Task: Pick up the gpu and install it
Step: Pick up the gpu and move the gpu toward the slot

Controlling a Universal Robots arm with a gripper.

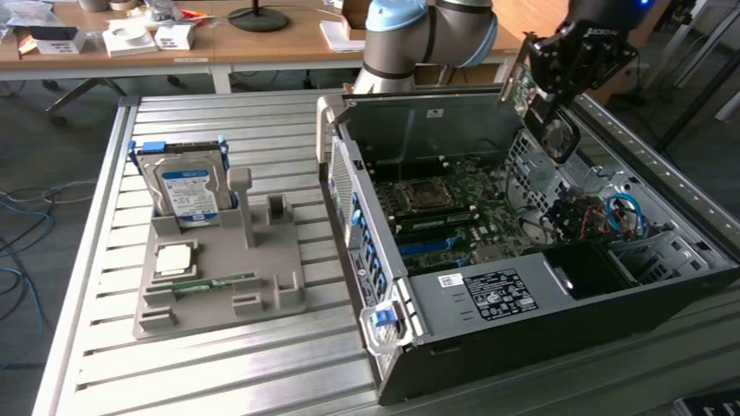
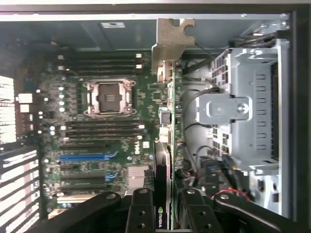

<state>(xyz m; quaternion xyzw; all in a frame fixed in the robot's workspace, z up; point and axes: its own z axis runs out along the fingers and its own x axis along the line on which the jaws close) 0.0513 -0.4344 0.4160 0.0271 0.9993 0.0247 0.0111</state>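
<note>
My gripper (image 1: 563,76) hangs above the far right corner of the open computer case (image 1: 486,299), shut on the gpu (image 1: 529,87). The card is held on edge, tilted, clear of the case. In the wrist view the gpu (image 2: 170,104) runs edge-on away from my fingers (image 2: 141,213), its silver end bracket (image 2: 172,39) at the far end. Below it lies the green motherboard (image 2: 97,145) with its CPU socket (image 2: 109,97) and expansion slots (image 2: 85,158). The card hovers over the board's edge beside the grey drive cage (image 2: 252,111).
On the slatted table at the exterior view's left, a grey fixture (image 1: 220,277) holds the blue-labelled hard drive (image 1: 187,191), a CPU (image 1: 173,258) and a memory stick (image 1: 214,283). Cables (image 1: 619,217) crowd the case's right side. Desks with clutter stand behind.
</note>
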